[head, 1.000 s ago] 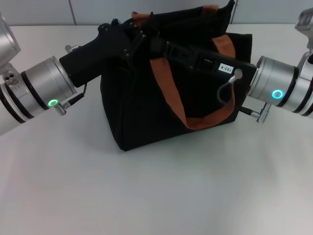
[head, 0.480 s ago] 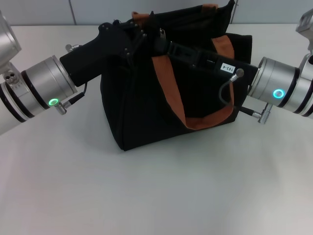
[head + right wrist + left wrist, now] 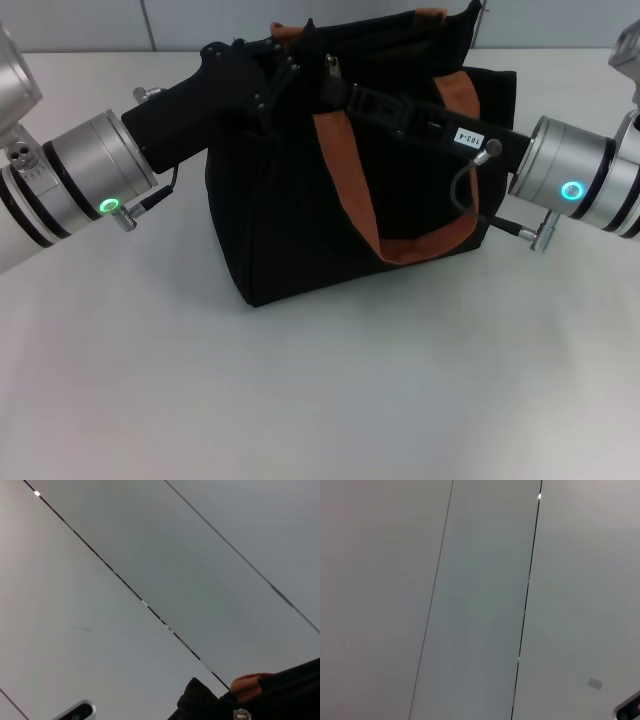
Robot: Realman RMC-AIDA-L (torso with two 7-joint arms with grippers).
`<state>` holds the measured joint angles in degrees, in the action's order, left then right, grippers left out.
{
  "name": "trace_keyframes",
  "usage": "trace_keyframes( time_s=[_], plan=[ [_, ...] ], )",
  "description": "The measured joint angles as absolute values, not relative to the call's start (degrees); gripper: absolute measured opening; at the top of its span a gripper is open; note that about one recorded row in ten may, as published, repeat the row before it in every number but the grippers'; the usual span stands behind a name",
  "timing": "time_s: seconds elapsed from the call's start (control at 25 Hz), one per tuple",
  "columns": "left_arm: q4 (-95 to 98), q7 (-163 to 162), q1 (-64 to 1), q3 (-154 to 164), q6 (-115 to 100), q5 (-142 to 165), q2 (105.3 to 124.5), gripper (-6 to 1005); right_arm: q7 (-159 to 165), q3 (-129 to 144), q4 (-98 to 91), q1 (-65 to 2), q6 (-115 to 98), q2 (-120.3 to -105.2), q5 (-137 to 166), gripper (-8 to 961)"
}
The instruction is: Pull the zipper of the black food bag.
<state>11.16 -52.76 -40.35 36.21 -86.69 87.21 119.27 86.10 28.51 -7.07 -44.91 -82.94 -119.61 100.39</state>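
Head view: the boxy black fabric food bag (image 3: 330, 215) with orange-brown webbing loop handles (image 3: 352, 175) stands on the pale grey table (image 3: 300, 400), a little toward twelve o'clock of the table's middle. The left gripper (image 3: 285, 72), a black body on a silver wrist with a green ring light, reaches in from nine o'clock and lies against the bag's top edge at its eleven o'clock corner; black on black, so I cannot tell how far its fingers are parted or whether they hold fabric. The right gripper (image 3: 340, 92), black with a white label on its side, reaches in from three o'clock across the bag's top, over the near handle. Just at its tip a small silver metal zipper pull tab (image 3: 329, 66) stands up from the bag's top edge, between the two grippers; the right fingers are part open at its base, yet I cannot tell whether they pinch it. A thin grey cable (image 3: 462, 185) loops down beside the right wrist, in front of the bag's three o'clock side.

Left wrist view: only pale wall panels (image 3: 480, 600) split by thin dark seams show, with a sliver of a dark object at one corner; no bag and no fingers.

Right wrist view: the same kind of pale wall panels (image 3: 125, 555), and at one edge a bit of black fabric of the bag (image 3: 295, 690) with an orange-brown handle end (image 3: 247, 684) and a small silver metal piece beside it
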Motion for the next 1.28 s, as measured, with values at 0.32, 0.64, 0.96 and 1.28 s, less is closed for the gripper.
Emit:
trace_keyframes(
  time_s=[0.32, 0.64, 0.96, 1.28],
  plan=[
    [11.2, -52.7, -40.3, 36.2, -87.0, 87.2, 119.26, 23, 85.9, 28.6, -7.2, -45.3, -82.8, -119.61, 100.3, 199],
    [11.0, -52.7, -40.1, 36.2, -87.2, 87.1, 119.27, 23, 85.8, 28.9, -7.2, -45.4, -81.8, -119.62, 100.3, 13],
    [11.0, -52.7, -39.8, 36.2, -87.6, 86.8, 119.27, 23, 86.0, 28.5, -8.8, -43.5, -79.4, -119.60, 100.1, 23],
    [11.0, -52.7, -39.2, 36.1, -87.9, 85.7, 119.27, 23, 86.2, 28.3, -10.7, -40.2, -77.0, -119.53, 97.4, 56]
  ],
)
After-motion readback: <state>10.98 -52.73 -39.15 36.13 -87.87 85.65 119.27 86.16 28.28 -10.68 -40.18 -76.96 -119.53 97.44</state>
